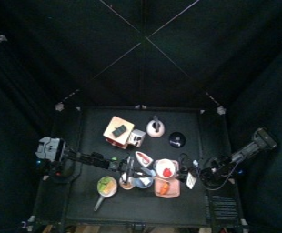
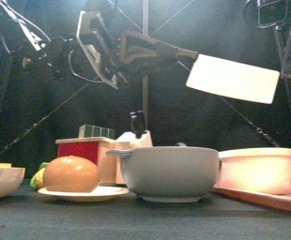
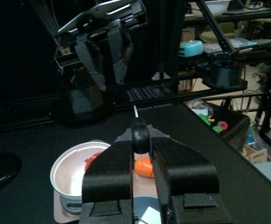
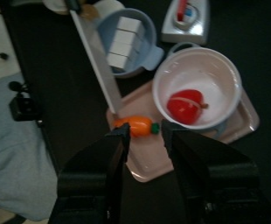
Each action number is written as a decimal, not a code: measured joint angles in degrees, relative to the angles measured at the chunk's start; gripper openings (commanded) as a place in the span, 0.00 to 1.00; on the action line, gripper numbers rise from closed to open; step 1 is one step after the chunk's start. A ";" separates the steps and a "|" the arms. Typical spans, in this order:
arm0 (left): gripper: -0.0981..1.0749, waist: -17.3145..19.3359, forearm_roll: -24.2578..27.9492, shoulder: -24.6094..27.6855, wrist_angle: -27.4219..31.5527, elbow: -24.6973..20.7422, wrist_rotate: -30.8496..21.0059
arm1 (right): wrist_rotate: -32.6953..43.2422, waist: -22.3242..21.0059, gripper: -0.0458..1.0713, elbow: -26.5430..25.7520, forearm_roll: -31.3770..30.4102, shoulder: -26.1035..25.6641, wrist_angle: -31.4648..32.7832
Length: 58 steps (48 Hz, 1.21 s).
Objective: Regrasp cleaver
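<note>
The cleaver has a wide white blade [image 2: 236, 77] and a black handle [image 2: 160, 49]. It hangs level in the air above the bowls. My left gripper [image 2: 123, 47] is shut on the handle; in the left wrist view the handle's end [image 3: 138, 138] sits between the jaws and the blade runs away edge-on. My right gripper [image 4: 148, 131] is open and empty, close beside the blade's edge [image 4: 93, 61], above a pink tray. I cannot tell whether it touches the blade. From above, both grippers meet over the table's front middle, the left [image 1: 133, 168] and the right [image 1: 195, 173].
Under the cleaver stand a grey bowl [image 2: 171, 173], a white bowl [image 4: 219, 66] holding a red fruit [image 4: 187, 103], and a pink tray [image 4: 237, 122] with a small carrot [image 4: 135, 127]. A knife block [image 2: 92, 150] and a plate with an orange fruit [image 2: 70, 173] stand at the left.
</note>
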 measured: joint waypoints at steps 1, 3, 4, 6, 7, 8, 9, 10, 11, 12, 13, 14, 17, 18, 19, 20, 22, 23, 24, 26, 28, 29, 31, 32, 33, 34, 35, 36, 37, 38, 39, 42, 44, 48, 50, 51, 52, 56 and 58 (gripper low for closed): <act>0.39 0.00 0.09 0.09 0.09 -0.09 0.00 | -0.09 0.00 0.70 0.18 -0.44 0.26 -1.05; 0.39 0.00 0.00 0.18 0.00 -0.26 0.00 | 0.00 -0.09 0.70 0.62 -1.14 0.79 -2.99; 0.39 0.00 0.09 0.18 0.00 -0.26 0.00 | -0.09 -0.09 0.70 0.79 -1.41 1.05 -3.87; 0.39 0.00 0.00 0.26 0.09 -0.35 0.00 | -0.09 -0.09 0.70 1.23 -1.85 1.32 -5.36; 0.39 0.00 0.00 0.26 0.00 -0.35 0.00 | 0.00 -0.09 0.70 1.41 -2.11 1.41 -5.98; 0.39 0.00 0.00 0.26 0.00 -0.44 0.00 | 0.00 -0.26 0.70 1.67 -2.29 1.58 -6.68; 0.39 0.00 0.00 0.26 0.00 -0.53 0.00 | 0.00 -0.35 0.70 1.76 -2.37 1.76 -7.38; 0.39 0.00 0.00 0.26 0.00 -0.53 0.00 | 0.00 -0.44 0.70 1.93 -2.55 1.93 -7.82; 0.39 -0.09 0.09 0.26 0.00 -0.62 0.00 | -0.09 -0.62 0.70 1.93 -2.72 2.20 -8.44; 0.39 0.00 0.00 0.26 0.00 -0.70 0.00 | -0.09 -0.79 0.70 2.11 -2.72 2.55 -9.05; 0.39 -0.09 0.00 0.35 0.00 -0.88 0.00 | 0.00 -0.97 0.70 2.11 -2.81 2.81 -9.58; 0.39 0.00 0.09 0.35 0.00 -0.97 0.18 | 0.00 -1.05 0.70 2.11 -2.90 3.25 -10.11; 0.39 0.00 0.00 0.70 0.00 -1.32 0.18 | 0.00 -1.41 0.70 2.20 -3.25 4.31 -11.43; 0.39 0.00 0.00 0.88 0.00 -1.49 0.18 | -0.09 -1.49 0.70 2.20 -3.34 4.57 -11.69; 0.39 -0.09 0.00 1.05 -0.09 -1.67 0.00 | -0.09 -1.58 0.70 2.20 -3.52 4.83 -11.95; 0.39 -0.09 0.00 1.23 -0.09 -1.85 0.18 | 0.00 -1.67 0.70 2.11 -3.60 5.10 -12.04; 0.39 0.00 0.00 1.67 -0.09 -2.29 0.18 | 0.00 -2.02 0.70 2.20 -3.87 5.54 -12.22; 0.39 0.00 0.00 1.93 0.00 -2.46 0.00 | 0.35 -2.29 0.70 2.20 -3.87 5.80 -12.22; 0.39 -0.09 0.00 2.20 0.00 -2.72 0.00 | 0.62 -2.55 0.70 2.20 -3.87 5.98 -12.30; 0.39 0.00 0.00 2.55 0.00 -3.16 0.00 | 0.62 -3.25 0.70 2.20 -3.87 6.42 -12.30; 0.39 0.00 0.00 2.81 0.00 -3.69 0.00 | 0.62 -4.04 0.69 2.20 -3.87 6.86 -12.30; 0.39 0.00 0.00 2.99 0.00 -3.87 0.18 | 0.62 -4.39 0.68 2.29 -3.87 7.12 -12.39; 0.39 -0.09 0.00 3.16 -0.09 -4.31 0.18 | 0.62 -5.10 0.67 2.29 -4.04 7.56 -12.48; 0.39 0.00 0.00 3.34 0.00 -4.57 0.18 | 0.62 -5.36 0.66 2.29 -4.04 7.73 -12.57; 0.39 0.00 0.00 3.43 -0.09 -4.75 0.18 | 0.62 -5.54 0.64 2.29 -4.04 7.91 -12.57; 0.39 0.00 0.00 3.52 0.00 -4.92 0.26 | 0.62 -5.71 0.63 2.29 -4.04 8.00 -12.57; 0.39 0.00 0.00 3.60 0.00 -5.01 0.26 | 0.62 -5.80 0.61 2.29 -4.13 8.17 -12.66; 0.39 0.00 0.09 3.69 -0.09 -5.10 0.26 | 0.62 -5.89 0.60 2.29 -4.04 8.17 -12.66; 0.39 0.00 0.00 3.78 -0.09 -5.19 0.26 | 0.62 -5.89 0.58 2.29 -4.04 8.26 -12.66; 0.39 0.00 0.00 3.87 0.00 -5.27 0.26 | 0.62 -5.89 0.56 2.29 -4.04 8.35 -12.74; 0.39 0.09 0.00 3.96 0.00 -5.27 0.26 | 0.62 -5.89 0.55 2.37 -4.04 8.35 -12.74; 0.39 0.18 -0.09 4.13 -0.09 -5.36 0.26 | 0.62 -5.89 0.50 2.55 -3.78 8.35 -12.74; 0.39 0.26 -0.18 4.22 0.00 -5.36 0.26 | 0.44 -5.89 0.46 2.55 -3.60 8.35 -12.74; 0.39 0.18 -0.18 4.39 -0.09 -5.36 0.00 | 0.53 -5.89 0.39 2.64 -2.90 8.35 -12.66; 0.39 0.26 -0.26 4.57 0.00 -5.45 -0.09 | 0.53 -5.98 0.36 2.64 -2.46 8.35 -12.57; 0.39 0.26 -0.18 4.57 0.00 -5.45 -0.09 | 0.62 -6.06 0.34 2.55 -2.20 8.35 -12.57; 0.39 0.26 -0.18 4.66 0.00 -5.45 -0.18 | 0.53 -6.15 0.33 2.64 -1.67 8.35 -12.39; 0.39 0.09 -0.26 4.92 0.00 -5.54 -0.26 | 0.53 -6.33 0.29 2.55 0.26 8.35 -12.13; 0.39 0.09 -0.44 5.01 0.09 -5.54 -0.26 | 0.44 -6.24 0.27 2.64 1.14 8.35 -12.04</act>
